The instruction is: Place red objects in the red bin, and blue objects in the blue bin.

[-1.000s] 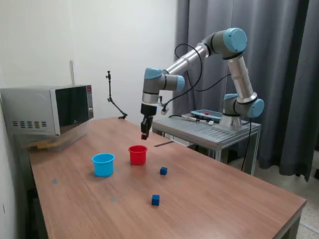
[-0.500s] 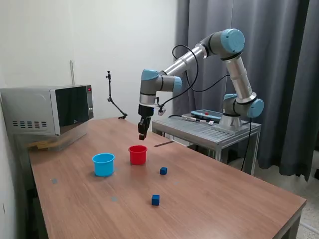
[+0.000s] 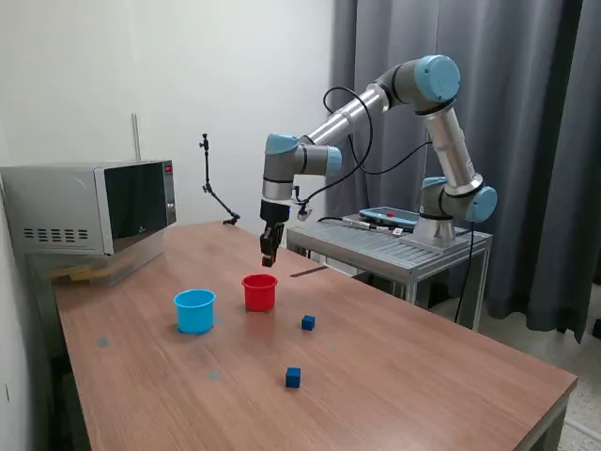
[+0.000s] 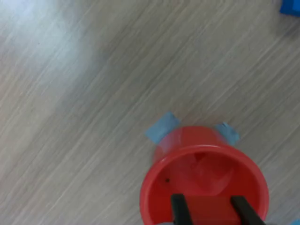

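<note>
Red cube [image 4: 207, 212] tight in the end effector's [image 3: 269, 256] grip above the red cup [image 3: 260, 293], 2 blue cubes [image 3: 308, 322] [image 3: 293, 377] nearby

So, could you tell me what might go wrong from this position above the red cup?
The gripper hangs well above the red cup, so a red cube released from there could bounce out or clip the rim. What sits between the fingers is unclear, so the grasp may be insecure. The cup looks light, so a knock might tip it.

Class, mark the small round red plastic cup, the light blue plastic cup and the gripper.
small round red plastic cup [image 3: 260, 293], exterior view, side wall
light blue plastic cup [image 3: 194, 314], exterior view, side wall
gripper [image 3: 269, 259], exterior view, between fingertips
</note>
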Available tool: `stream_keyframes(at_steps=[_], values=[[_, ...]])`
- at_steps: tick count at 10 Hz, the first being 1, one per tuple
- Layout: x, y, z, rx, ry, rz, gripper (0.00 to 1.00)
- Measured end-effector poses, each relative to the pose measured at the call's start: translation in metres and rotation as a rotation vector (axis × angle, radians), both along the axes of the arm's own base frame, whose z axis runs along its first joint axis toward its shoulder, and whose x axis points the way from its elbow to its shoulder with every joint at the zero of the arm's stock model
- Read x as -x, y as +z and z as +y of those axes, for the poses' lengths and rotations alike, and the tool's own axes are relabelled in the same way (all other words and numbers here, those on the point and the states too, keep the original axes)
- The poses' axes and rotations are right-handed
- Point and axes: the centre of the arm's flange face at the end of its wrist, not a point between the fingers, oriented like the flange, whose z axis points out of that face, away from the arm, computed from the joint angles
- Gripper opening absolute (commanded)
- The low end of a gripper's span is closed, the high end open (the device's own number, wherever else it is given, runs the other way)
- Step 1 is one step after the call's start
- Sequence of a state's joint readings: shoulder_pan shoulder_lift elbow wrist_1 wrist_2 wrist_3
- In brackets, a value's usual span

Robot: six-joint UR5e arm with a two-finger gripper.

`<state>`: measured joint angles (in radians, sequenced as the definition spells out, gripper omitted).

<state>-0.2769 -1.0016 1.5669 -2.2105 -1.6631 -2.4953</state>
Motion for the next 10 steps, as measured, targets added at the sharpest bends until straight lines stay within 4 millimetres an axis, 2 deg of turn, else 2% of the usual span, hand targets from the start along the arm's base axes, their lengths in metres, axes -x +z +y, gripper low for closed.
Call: stream_keyframes(at_steps=[3, 10], values=[[0.005, -0.005, -0.001, 0.003, 0.004, -0.002, 0.0], [0.011, -0.001, -0.002, 0.0, 0.009, 0.01, 0.0]])
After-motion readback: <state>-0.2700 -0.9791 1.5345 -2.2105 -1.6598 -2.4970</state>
